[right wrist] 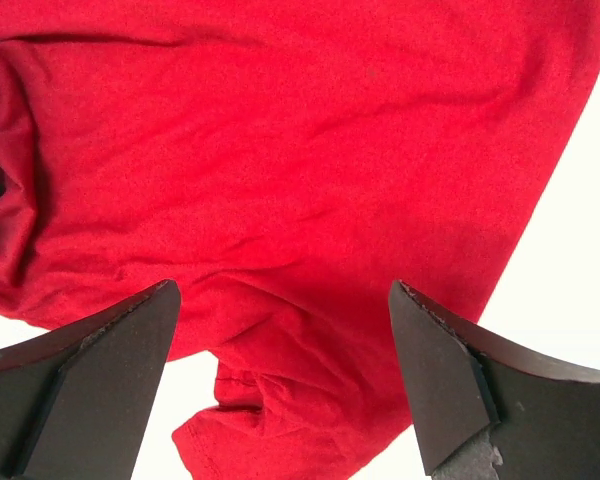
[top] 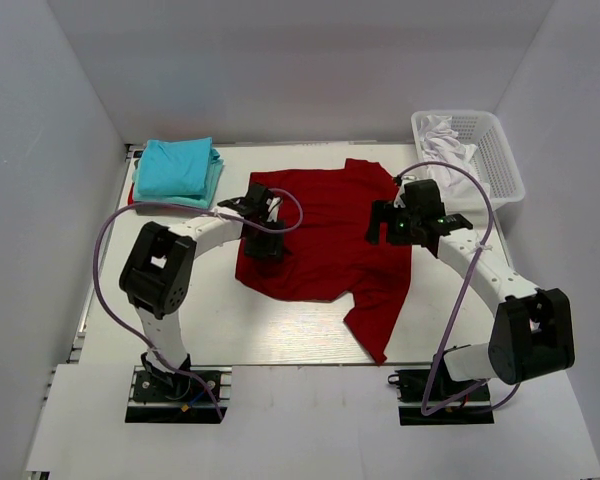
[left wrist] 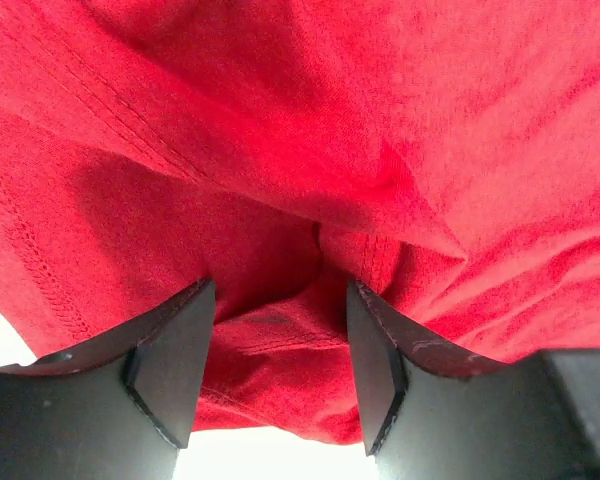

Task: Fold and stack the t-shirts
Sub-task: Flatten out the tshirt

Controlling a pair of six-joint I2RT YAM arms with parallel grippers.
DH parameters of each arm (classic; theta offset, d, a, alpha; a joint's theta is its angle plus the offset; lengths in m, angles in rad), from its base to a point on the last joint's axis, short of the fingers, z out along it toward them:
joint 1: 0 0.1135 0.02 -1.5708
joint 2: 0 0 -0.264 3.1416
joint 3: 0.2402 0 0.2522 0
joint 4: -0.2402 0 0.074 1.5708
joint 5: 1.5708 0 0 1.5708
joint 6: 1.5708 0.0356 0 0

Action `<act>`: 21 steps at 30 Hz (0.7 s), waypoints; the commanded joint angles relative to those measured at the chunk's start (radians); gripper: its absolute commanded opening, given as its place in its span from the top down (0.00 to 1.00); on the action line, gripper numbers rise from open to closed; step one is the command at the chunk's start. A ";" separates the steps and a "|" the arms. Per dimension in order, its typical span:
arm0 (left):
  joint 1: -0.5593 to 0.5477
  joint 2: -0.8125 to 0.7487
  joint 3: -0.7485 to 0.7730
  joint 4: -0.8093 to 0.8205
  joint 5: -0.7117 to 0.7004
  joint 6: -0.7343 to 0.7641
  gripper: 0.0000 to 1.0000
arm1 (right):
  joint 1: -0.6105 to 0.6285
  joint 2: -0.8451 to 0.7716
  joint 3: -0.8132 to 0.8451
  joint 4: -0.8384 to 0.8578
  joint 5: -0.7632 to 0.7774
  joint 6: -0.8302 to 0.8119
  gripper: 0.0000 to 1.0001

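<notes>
Two grippers attend one dark red t-shirt (top: 325,235), which lies rumpled across the middle of the table (top: 280,335). My left gripper (left wrist: 280,305) sits low at the shirt's left edge, fingers part-spread over a raised ridge of cloth. The ridge runs slantwise across the gap between the fingers. It brushes the right-hand finger, but I see no firm pinch on it. My right gripper (right wrist: 282,295) hangs fully spread above the shirt's right side, holding nothing, with the cloth's border slanting past one finger. I judge the left arm nearer the grab, with the shirt's bulk lying to its right, toward my other arm. The folded turquoise t-shirts (top: 178,170) sit stacked at the back left, behind my left gripper.
</notes>
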 commanded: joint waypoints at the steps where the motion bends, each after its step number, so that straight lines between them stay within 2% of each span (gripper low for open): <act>1: -0.004 -0.051 -0.027 0.032 0.034 0.006 0.35 | -0.003 -0.042 -0.002 -0.007 0.006 0.013 0.10; 4: -0.013 -0.051 -0.027 0.020 0.023 0.006 0.45 | -0.003 -0.062 -0.013 -0.004 0.006 0.012 0.10; 7: -0.013 -0.074 -0.037 0.030 0.054 0.006 0.62 | -0.003 -0.076 -0.027 -0.002 0.007 0.013 0.10; 10: -0.023 -0.100 -0.058 0.050 0.054 -0.005 0.99 | -0.003 -0.087 -0.036 -0.002 0.013 0.016 0.10; 13: -0.023 -0.132 -0.078 0.051 0.063 -0.025 1.00 | -0.004 -0.092 -0.047 -0.001 0.025 0.019 0.10; 15: -0.023 -0.167 -0.078 0.015 0.018 -0.065 1.00 | -0.003 -0.105 -0.048 -0.004 0.027 0.019 0.10; 21: -0.023 -0.411 -0.090 -0.129 -0.128 -0.216 1.00 | -0.004 -0.128 -0.081 0.001 0.047 0.019 0.10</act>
